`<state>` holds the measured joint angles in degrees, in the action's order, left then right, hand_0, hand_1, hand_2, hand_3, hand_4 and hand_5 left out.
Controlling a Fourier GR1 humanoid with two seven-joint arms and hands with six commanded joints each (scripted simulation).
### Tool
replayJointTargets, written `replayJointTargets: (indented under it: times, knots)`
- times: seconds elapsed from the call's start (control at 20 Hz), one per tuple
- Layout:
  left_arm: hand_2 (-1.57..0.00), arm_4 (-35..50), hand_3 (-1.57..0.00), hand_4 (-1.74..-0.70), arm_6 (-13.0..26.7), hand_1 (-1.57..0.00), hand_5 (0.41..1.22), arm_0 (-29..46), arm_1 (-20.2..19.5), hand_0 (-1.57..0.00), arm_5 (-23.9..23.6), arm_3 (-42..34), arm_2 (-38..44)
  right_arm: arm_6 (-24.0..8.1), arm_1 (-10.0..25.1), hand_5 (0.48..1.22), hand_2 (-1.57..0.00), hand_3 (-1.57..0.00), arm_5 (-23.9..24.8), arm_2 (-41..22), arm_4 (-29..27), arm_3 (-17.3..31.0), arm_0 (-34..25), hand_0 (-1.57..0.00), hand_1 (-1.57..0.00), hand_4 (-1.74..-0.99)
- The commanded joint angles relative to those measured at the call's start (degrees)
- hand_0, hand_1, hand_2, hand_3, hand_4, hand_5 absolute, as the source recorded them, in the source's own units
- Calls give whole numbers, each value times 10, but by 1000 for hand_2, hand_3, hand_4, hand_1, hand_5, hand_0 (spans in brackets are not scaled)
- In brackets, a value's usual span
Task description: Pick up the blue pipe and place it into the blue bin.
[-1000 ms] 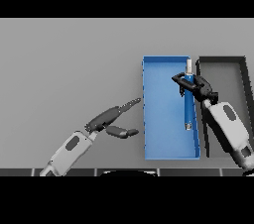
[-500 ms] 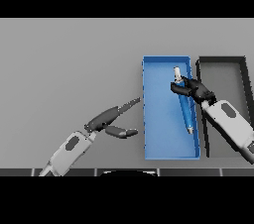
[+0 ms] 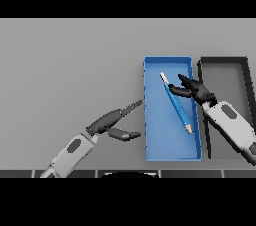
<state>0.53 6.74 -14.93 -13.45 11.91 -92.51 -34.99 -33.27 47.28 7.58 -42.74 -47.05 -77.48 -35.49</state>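
You have two arms with white and grey casings, each bearing a dark oval patch just behind the wrist. The left hand [image 3: 107, 121] and right hand [image 3: 194, 90] are dark, slender-fingered.

Matt blue bin [image 3: 150, 120], silver-tipped blue pipe [image 3: 176, 103]

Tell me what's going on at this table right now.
The slim blue pipe with pale ends lies slanted inside the shallow blue rectangular bin. The right hand is over the bin's right side next to the pipe, with its fingers spread and not closed on it. The left hand hovers open over the grey table, left of the bin. A dark grey bin sits beside the blue one.
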Motion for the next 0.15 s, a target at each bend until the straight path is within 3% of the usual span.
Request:
replayJointTargets:
  times: [0.0,0.1]
  knots:
    - [1,-3,1,-826,-5,1,472,4,4,1,-3,1,-3,-4,-1,766,-14,-8,5,1,-3,0,0,-20,-15,-1186]
    - [1,-13,1,-826,-13,1,474,20,8,1,-8,-1,-15,-1,-4,769,-14,-8,-3,-1,0,5,-4,-20,-15,-1186]
